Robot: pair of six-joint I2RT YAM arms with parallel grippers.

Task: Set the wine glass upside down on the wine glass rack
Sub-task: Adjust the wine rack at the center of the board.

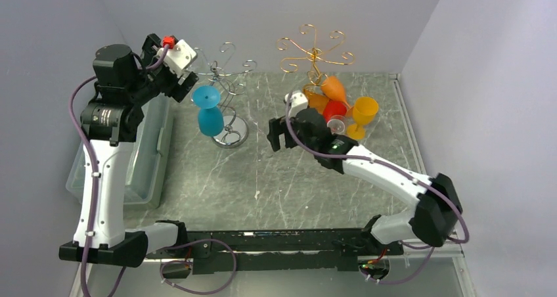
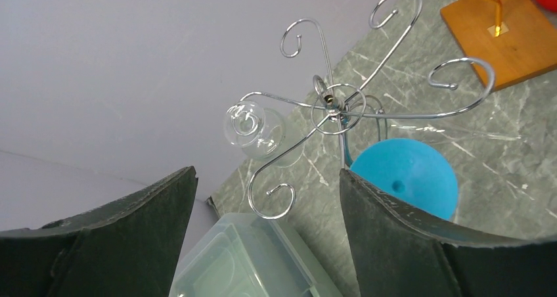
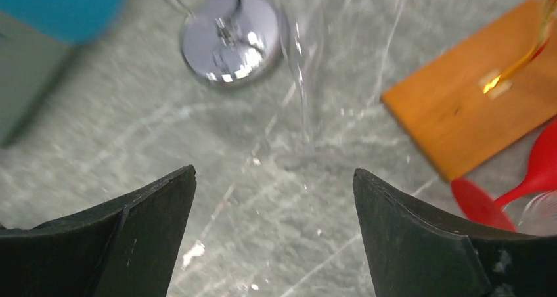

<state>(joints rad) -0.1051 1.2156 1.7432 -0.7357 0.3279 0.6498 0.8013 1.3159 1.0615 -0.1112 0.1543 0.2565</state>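
Observation:
A blue wine glass (image 1: 210,111) hangs upside down on the silver wire rack (image 1: 229,68); its round foot (image 2: 404,179) shows beside my left gripper's right finger. A clear glass (image 2: 255,130) also hangs upside down on that rack. My left gripper (image 1: 186,87) is open and empty, just left of the rack's top, with a hook between the fingertips in the left wrist view (image 2: 268,172). My right gripper (image 1: 277,134) is open and empty, right of the rack's base (image 3: 230,37), above bare table (image 3: 274,171).
A gold rack (image 1: 315,50) on a wooden base (image 3: 473,106) stands at the back right with orange (image 1: 334,87), red (image 1: 334,110) and yellow (image 1: 364,111) glasses and a clear one (image 1: 337,123). A translucent bin (image 1: 146,154) sits at the table's left edge.

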